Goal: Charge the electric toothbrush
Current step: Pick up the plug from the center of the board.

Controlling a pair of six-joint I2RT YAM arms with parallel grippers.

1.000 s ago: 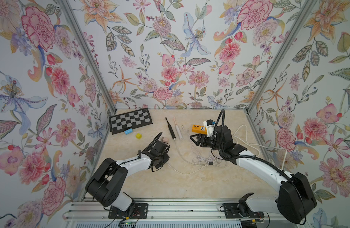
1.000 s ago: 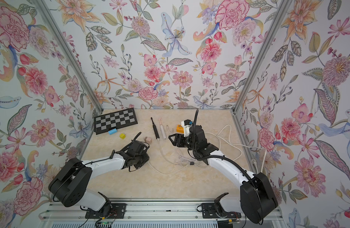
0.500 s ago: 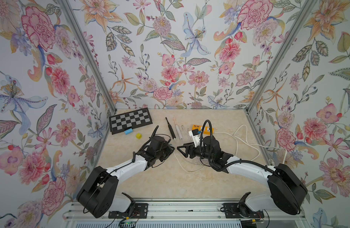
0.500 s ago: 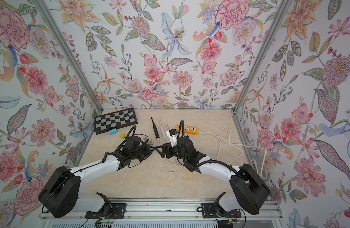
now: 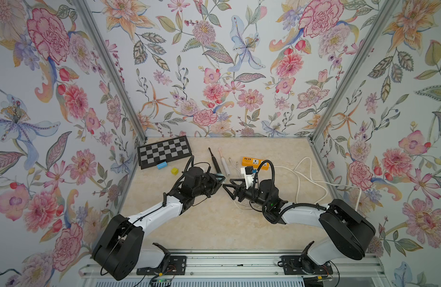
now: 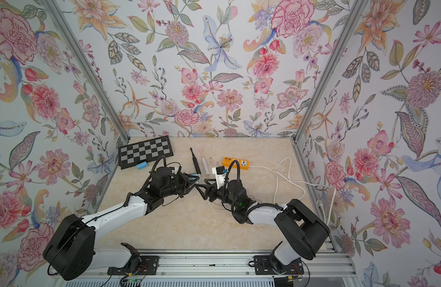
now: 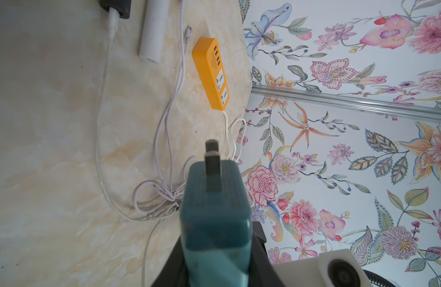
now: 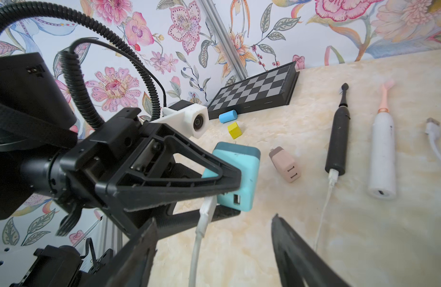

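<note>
Grip | left claw (image 8: 233,196) pinching teal adapter (image 8: 241,159) | white cable (image 8: 197,238) plugged in | right claw (image 5: 228,191) spread nearby

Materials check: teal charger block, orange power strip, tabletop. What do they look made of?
teal charger block: probably matte moulded plastic; scuffed faces, rounded edges, metal prongs.
orange power strip: smooth plastic by the look, slight sheen.
tabletop: beige marble-look veining; stone or printed laminate, cannot tell.

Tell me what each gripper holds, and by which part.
The left gripper clamps the teal charger plug across its body sides, prongs free; the right gripper is open, empty.
</note>
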